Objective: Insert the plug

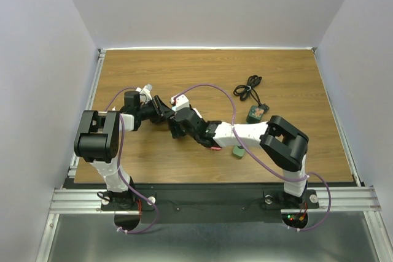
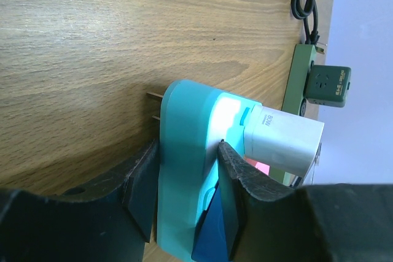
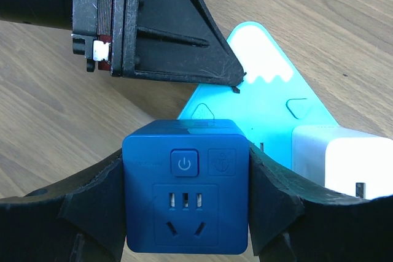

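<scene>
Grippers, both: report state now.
Left gripper: closed on the teal adapter.
Right gripper: closed on the blue socket cube.

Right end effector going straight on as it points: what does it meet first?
Probably the teal adapter, right behind the blue cube it holds; whether they already touch is unclear.
</scene>
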### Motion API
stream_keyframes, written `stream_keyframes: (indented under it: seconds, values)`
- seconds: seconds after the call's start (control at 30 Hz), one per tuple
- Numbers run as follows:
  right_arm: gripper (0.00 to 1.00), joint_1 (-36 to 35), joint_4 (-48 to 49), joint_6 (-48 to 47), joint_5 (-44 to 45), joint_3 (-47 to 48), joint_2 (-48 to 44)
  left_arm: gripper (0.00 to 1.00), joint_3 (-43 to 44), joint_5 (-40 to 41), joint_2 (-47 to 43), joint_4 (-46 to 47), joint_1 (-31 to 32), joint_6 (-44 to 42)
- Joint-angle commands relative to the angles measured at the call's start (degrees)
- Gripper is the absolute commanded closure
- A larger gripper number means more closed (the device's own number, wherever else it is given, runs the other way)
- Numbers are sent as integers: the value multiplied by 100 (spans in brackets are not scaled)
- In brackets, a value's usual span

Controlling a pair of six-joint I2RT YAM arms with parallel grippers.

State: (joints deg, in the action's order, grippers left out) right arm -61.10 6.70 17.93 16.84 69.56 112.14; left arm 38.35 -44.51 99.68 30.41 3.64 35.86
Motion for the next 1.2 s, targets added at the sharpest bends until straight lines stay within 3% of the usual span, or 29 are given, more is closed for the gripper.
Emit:
stream_keyframes:
  seconds: [0.0,0.7,0.87,1.17]
  values:
    - [100,-833,-3096,1185,-1948,-1049,1030,100,217,602,-1,263,-39,44]
    - [100,-833,-2990,1309,-2115,-909,1407,100,419,523,-27,246,-91,141]
    - [100,-833,-3069,1151,-2106,-452,1846,100,375,531,-141,246,-100,132]
    - [100,-825,-3043,1239,-2080,-593,1698,100,384,505,-142,246,-118,132]
